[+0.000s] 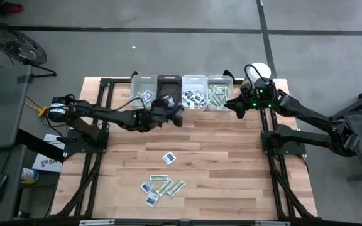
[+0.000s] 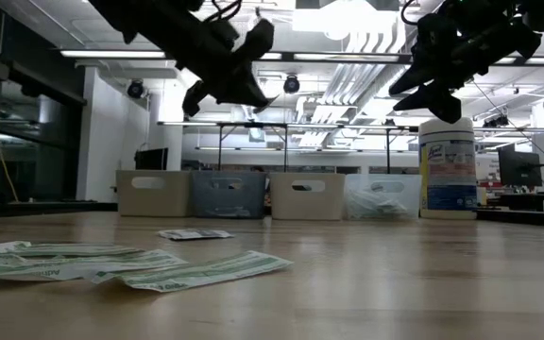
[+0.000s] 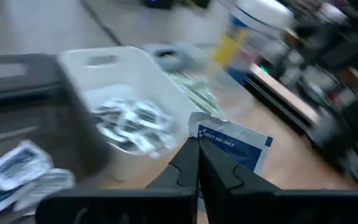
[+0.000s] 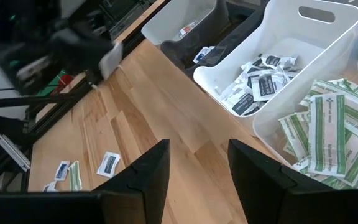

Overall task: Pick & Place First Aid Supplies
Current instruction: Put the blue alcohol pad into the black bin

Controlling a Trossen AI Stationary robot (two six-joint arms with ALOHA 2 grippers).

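My left end effector point(image 1: 176, 115) hangs above the wooden worktop point(image 1: 231, 169) just in front of the row of four bins, its fingers pressed together on a white packet with blue print point(image 3: 236, 144). Ahead of it in my left wrist view sit the white bin of dark-marked packets point(image 3: 132, 121) and the dark bin point(image 3: 36, 106) beside it. My right end effector point(image 1: 236, 105) hovers, fingers apart and holding nothing, over the clear bin of green-and-white strips point(image 1: 219, 95) (the end of the row nearest the white canister point(image 2: 447, 168)). More packets lie loose near the worktop's front edge, a cluster of green-and-white strips and blue-marked squares point(image 1: 162, 187) and one square packet point(image 1: 168, 157) apart from them.
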